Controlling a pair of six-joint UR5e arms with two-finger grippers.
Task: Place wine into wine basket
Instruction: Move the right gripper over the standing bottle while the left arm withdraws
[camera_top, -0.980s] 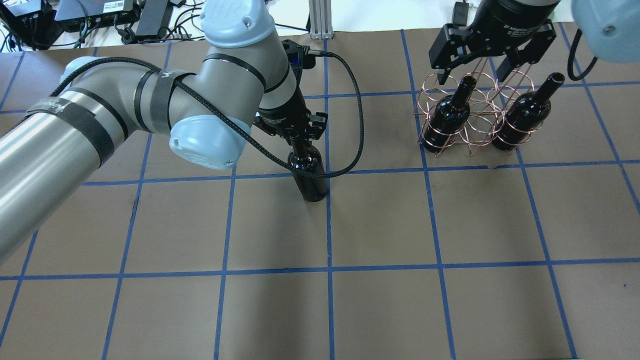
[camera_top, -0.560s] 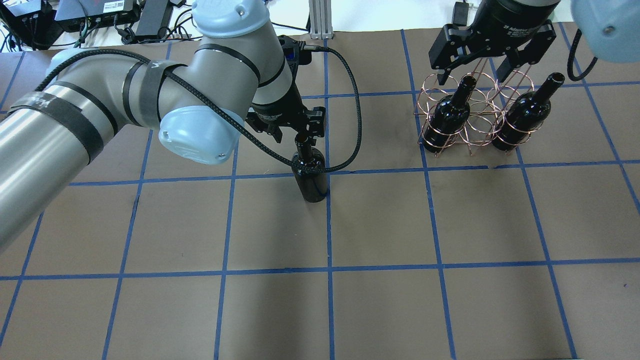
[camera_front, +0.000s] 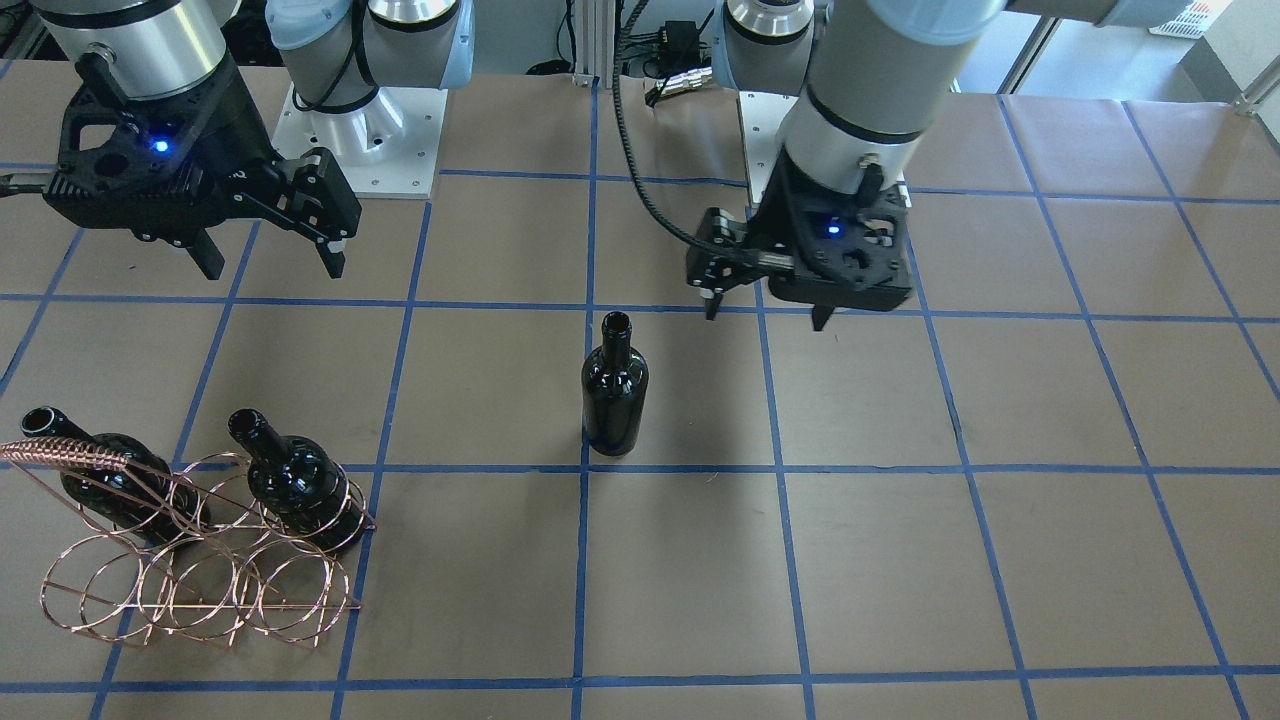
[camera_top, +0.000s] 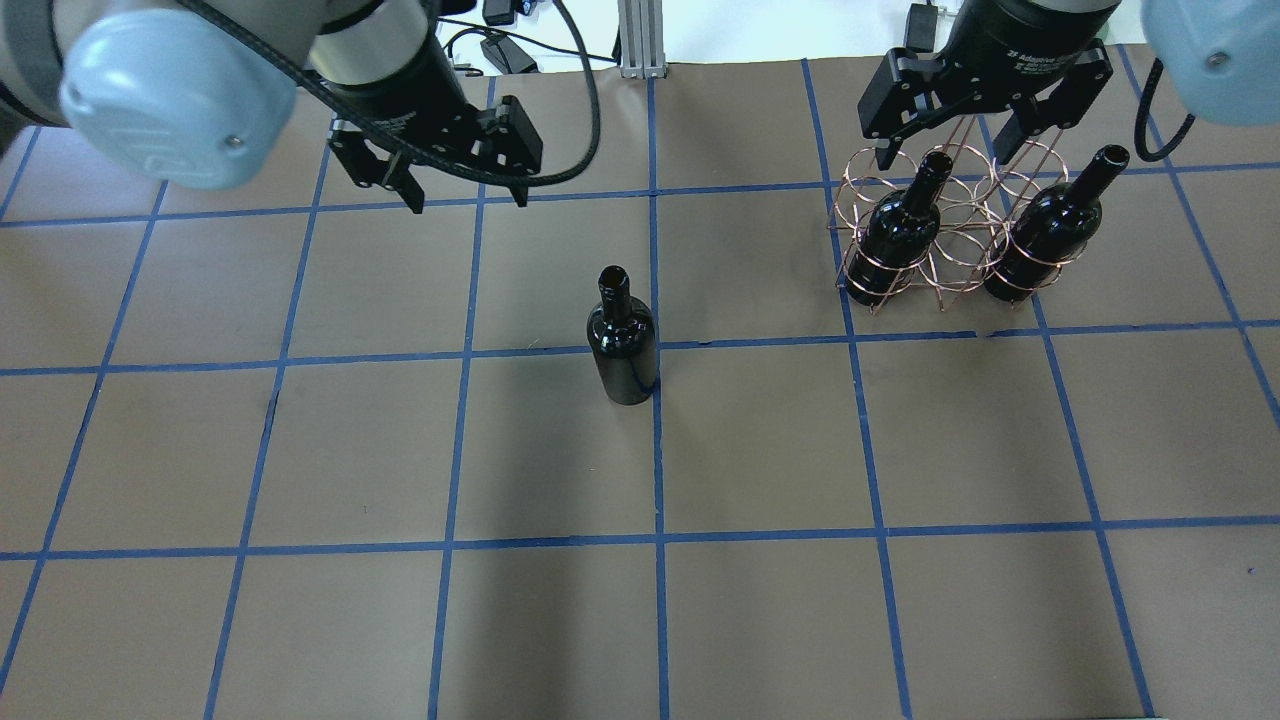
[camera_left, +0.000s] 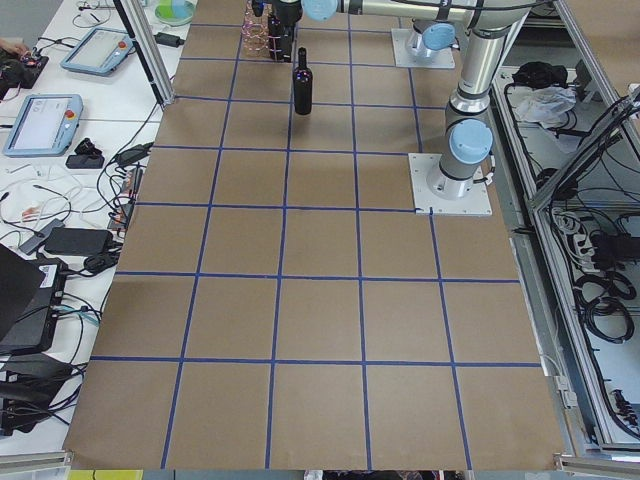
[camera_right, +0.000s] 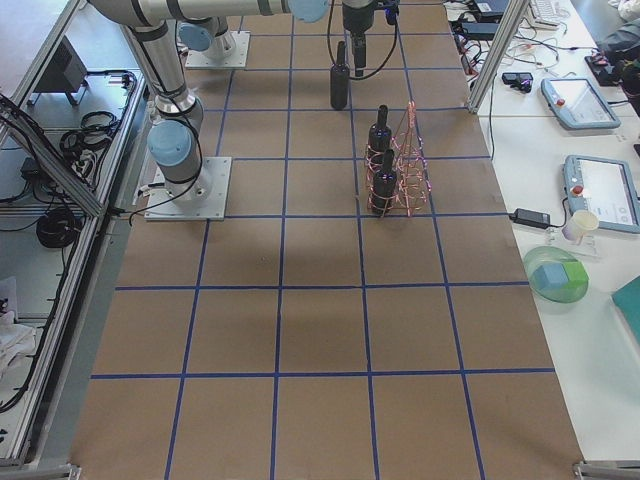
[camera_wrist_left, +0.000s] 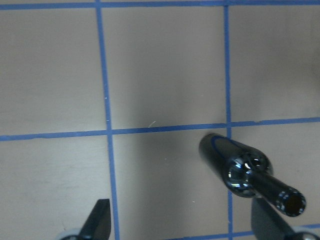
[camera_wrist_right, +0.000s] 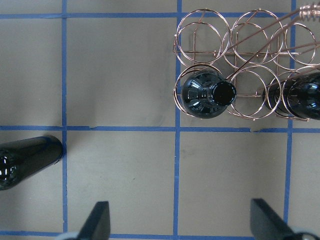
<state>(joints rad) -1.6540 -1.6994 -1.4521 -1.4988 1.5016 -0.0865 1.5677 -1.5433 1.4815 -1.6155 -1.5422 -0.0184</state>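
Note:
A glossy black wine bottle (camera_top: 622, 340) stands upright and alone at the table's middle; it also shows in the front view (camera_front: 614, 390) and the left wrist view (camera_wrist_left: 240, 167). My left gripper (camera_top: 467, 200) is open and empty, raised behind and to the left of it (camera_front: 765, 315). The copper wire wine basket (camera_top: 958, 262) stands at the far right with two black bottles (camera_top: 900, 225) (camera_top: 1050, 235) in its end rings; its middle rings are empty (camera_wrist_right: 252, 95). My right gripper (camera_top: 945, 150) is open and empty above the basket (camera_front: 200, 590).
The table is covered in brown paper with a blue tape grid (camera_top: 760, 440). Cables and electronics (camera_top: 200, 20) and an aluminium post (camera_top: 640, 35) line the far edge. The arm bases (camera_front: 350, 130) stand on the robot's side.
My left gripper was around the free bottle's neck; it has opened, let go and pulled away up and to the left. The bottle stays upright. The right arm has not moved.

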